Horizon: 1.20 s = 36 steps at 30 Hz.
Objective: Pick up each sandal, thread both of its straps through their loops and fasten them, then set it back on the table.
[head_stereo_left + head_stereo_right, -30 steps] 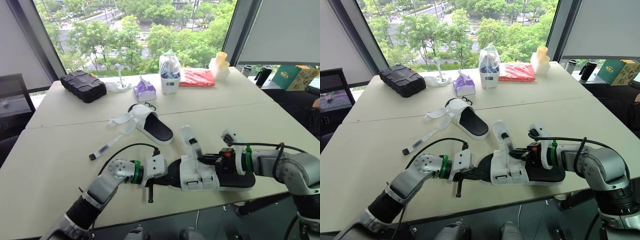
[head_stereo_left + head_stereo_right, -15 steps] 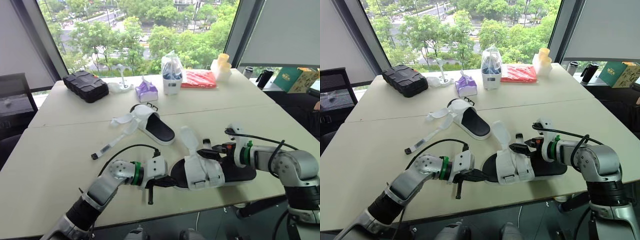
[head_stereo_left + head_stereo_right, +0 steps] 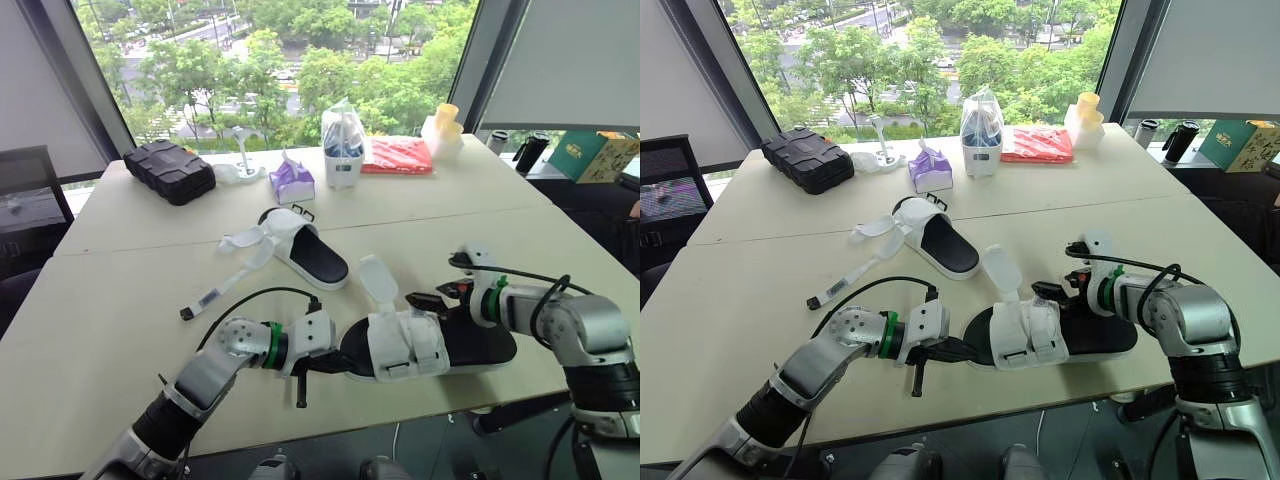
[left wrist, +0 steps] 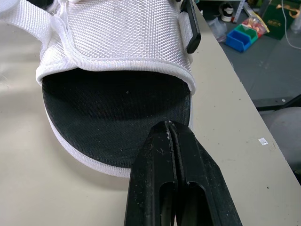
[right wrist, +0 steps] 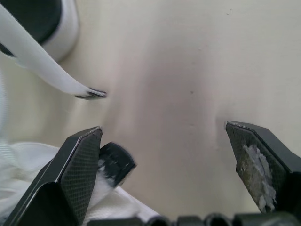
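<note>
The near sandal (image 3: pixel 470 345), black footbed with white straps (image 3: pixel 405 343), lies by the table's front edge. One of its straps (image 3: pixel 378 278) stands up loose. My left gripper (image 3: pixel 325 362) is shut, its tips (image 4: pixel 170 127) resting on the toe rim of that sandal (image 4: pixel 113 106). My right gripper (image 3: pixel 428 297) is open just behind the straps, with bare table between its fingers (image 5: pixel 77 162) and a black strap end (image 5: pixel 115 162) beside one of them. A second sandal (image 3: pixel 305 247) lies farther back, its straps (image 3: pixel 245 245) spread loose over the table.
Along the far side stand a black case (image 3: pixel 168 170), a purple tissue pack (image 3: pixel 290 181), a white bagged container (image 3: pixel 340 145), a red packet (image 3: pixel 393 155) and yellow cups (image 3: pixel 443 124). A black cable (image 3: pixel 250 296) loops above my left arm. The table's front edge (image 3: pixel 400 415) is close.
My right gripper has opened, let go of the near sandal's strap and drawn back a little. The left gripper stays shut at the toe.
</note>
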{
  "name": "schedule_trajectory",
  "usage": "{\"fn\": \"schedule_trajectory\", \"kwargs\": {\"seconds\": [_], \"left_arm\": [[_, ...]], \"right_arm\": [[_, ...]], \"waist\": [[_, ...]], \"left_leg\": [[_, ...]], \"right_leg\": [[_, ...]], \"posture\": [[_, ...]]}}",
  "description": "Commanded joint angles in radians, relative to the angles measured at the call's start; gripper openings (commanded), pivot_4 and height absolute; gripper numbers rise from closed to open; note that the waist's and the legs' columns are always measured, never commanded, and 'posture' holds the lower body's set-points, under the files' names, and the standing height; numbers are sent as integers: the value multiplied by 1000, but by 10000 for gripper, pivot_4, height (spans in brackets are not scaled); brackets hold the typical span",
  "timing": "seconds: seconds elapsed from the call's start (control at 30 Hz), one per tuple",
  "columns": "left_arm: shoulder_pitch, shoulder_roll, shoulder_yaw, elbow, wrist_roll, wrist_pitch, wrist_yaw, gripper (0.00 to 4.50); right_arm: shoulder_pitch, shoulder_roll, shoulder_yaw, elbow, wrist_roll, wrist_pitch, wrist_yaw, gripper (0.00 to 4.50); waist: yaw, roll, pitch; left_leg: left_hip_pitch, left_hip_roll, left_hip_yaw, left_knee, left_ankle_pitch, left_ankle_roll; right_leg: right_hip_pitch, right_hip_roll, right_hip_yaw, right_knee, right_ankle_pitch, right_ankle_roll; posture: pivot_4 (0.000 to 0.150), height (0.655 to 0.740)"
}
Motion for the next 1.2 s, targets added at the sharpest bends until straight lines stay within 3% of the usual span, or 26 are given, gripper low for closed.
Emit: {"fn": "schedule_trajectory", "kwargs": {"seconds": [0.03,0.23,0.53,0.9,1.2], "left_arm": [[-1,10,-1,15,16,6,0,0],[-3,11,0,17,17,6,-1,0],[-17,9,10,55,26,-57,-6,0],[-76,-59,50,145,17,-142,33,0],[-133,-151,37,263,33,-183,33,0]], "right_arm": [[0,-27,84,-15,-100,-102,30,44599],[-28,-9,119,17,-204,-194,27,44599],[-35,-52,-64,-133,-137,-163,72,44599],[238,-291,-185,-315,-98,-132,265,44599],[277,-244,-28,-337,-148,-205,291,44599]], "waist": [[-1,0,0],[0,0,0],[0,0,0],[-3,1,1],[1,1,1]], "left_leg": [[0,0,0,0,0,0],[1,0,0,0,0,0],[1,0,0,0,0,0],[0,0,1,1,0,0],[0,0,1,1,0,0]], "right_leg": [[0,0,0,0,0,0],[0,0,0,0,0,1],[0,0,0,0,0,1],[1,0,0,0,0,1],[1,0,0,0,1,4]], "posture": [[1500,7400],[1500,7400],[1500,7400],[1500,7400],[1500,7400]]}}
